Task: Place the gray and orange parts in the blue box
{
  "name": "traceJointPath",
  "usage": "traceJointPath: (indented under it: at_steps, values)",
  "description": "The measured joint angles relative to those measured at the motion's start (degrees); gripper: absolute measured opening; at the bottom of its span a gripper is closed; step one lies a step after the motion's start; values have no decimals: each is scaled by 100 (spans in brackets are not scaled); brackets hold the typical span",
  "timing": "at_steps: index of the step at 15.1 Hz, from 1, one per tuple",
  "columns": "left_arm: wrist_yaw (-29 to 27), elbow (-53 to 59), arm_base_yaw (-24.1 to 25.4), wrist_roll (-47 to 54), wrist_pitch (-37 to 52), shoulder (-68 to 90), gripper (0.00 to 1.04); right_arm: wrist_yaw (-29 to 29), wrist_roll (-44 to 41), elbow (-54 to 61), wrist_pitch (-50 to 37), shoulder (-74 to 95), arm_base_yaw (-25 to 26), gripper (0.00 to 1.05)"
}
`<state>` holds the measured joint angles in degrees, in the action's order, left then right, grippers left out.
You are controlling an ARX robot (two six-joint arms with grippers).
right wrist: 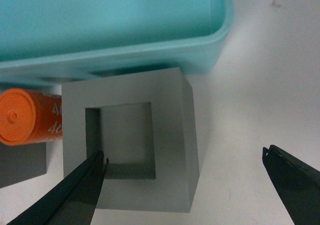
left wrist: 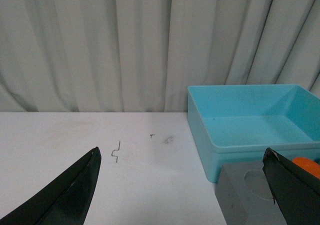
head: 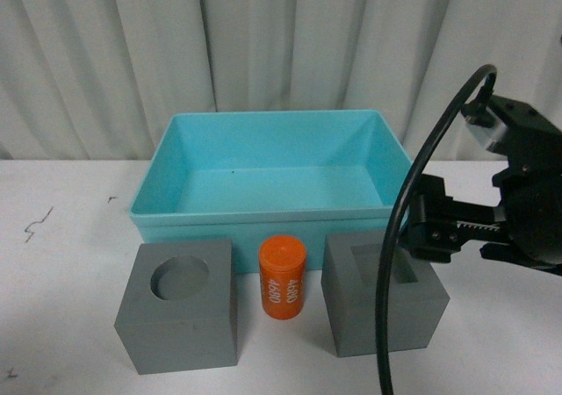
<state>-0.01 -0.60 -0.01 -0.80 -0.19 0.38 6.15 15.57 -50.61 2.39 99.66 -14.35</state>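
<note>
one round-recess cube (head: 180, 316), orange cylinder (head: 282, 278), square-recess cube (head: 421, 320), blue box (head: 263, 224) behind

Front faces blue box (head: 263, 224); left wrist higher; right wrist close overhead; all share box.

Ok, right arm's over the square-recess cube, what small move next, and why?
Probably nudge the right gripper toward the orange cylinder before lowering: its jaws stand open, but one finger hangs over the square-recess cube, not clear of its side.
</note>
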Motion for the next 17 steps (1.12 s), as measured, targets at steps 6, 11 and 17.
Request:
traceJointPath:
  at_steps: [6, 11, 17]
  values:
    - [0, 0, 0, 0, 0, -2, 98, 188, -20, -382, 125, 586, -24, 98]
    - [0, 0, 0, 0, -2, 0, 98, 354, -15, -568, 42, 973, -70, 98]
    - [0, 0, 0, 0, -2, -2, 98, 459, 4, -474, -197, 1091, -66, 65]
